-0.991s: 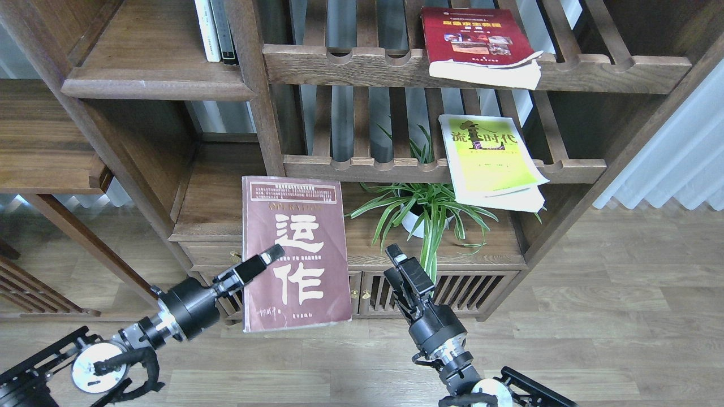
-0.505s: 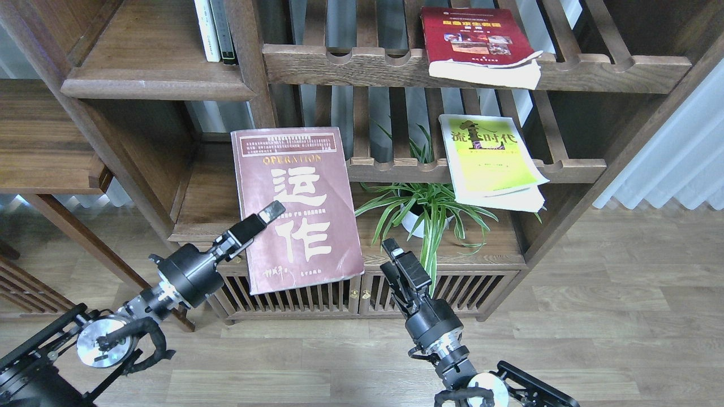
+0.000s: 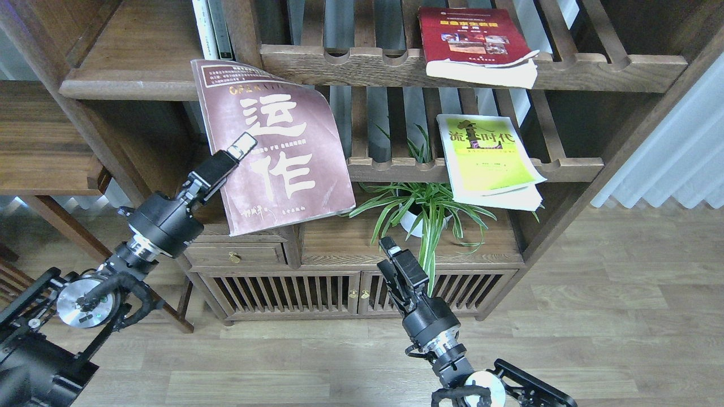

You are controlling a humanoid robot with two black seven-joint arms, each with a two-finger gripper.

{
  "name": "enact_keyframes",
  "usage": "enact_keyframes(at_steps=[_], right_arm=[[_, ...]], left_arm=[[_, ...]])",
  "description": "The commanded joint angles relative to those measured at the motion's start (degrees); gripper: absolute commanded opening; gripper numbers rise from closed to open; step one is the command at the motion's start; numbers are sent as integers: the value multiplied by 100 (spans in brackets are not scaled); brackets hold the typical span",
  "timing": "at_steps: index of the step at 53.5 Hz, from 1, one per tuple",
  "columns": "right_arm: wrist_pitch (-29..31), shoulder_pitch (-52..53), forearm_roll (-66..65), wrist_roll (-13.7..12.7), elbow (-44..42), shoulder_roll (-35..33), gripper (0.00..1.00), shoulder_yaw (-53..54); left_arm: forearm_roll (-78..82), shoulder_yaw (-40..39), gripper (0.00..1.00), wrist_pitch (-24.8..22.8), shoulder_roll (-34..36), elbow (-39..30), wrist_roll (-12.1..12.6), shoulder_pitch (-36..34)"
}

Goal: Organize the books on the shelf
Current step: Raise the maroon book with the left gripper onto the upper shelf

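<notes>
Maroon book (image 3: 277, 152) is up in the air, pinched near its lower left edge by the left gripper (image 3: 232, 158); one finger shows on the cover, the other is hidden behind it. The book tilts, its top left corner overlapping the front edge of the solid shelf (image 3: 130, 85) at upper left, just below the two thin books (image 3: 212, 28) standing at that shelf's right end. Top edge curls a bit (floppy paperback, held from one side only).

Red book (image 3: 472, 37) lies flat on the upper slatted rack (image 3: 594, 70), pages hanging over the front rail. Yellow-green book (image 3: 486, 152) lies on the lower slatted rack (image 3: 565, 167), also overhanging toward the front. Potted plant (image 3: 421, 206) sits on the cabinet top below it.

Right gripper (image 3: 396, 260) is low centre, in front of the cabinet doors, holding nothing; seen nearly end-on, so cannot tell if its fingers are spread or pressed together.

Step in hand, as judged: carrying the first book to the solid shelf; the other two not yet moved.

Next move calls for lifting the book's bottom edge clear of the shelf's thick front edge, then sliding it in beside the thin books. Risks: the corner catching on the upright post at the shelf's right side, or the limp cover bending further and slipping from the pinch.
</notes>
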Motion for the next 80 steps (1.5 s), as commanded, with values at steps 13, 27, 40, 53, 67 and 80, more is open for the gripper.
enact_keyframes(at_steps=[13,27,40,53,67,80], right_arm=[[0,0,-4,0,-6,0,88,0],[0,44,-4,0,-6,0,88,0],[0,114,5,0,-6,0,88,0],[0,211,5,0,-41,132,88,0],[0,369,5,0,-59,193,88,0],[0,413,-4,0,-24,193,87,-18]], left_arm=[[-82,-734,0,1,56,2,67,-69],[-82,-1420,0,1,117,-51,172,-200],[-56,-1762,0,1,108,-42,181,-473],[278,-2088,0,1,100,45,278,-631],[1051,-2720,0,1,47,204,234,-850],[2071,-3011,0,1,-32,248,-56,-1106]])
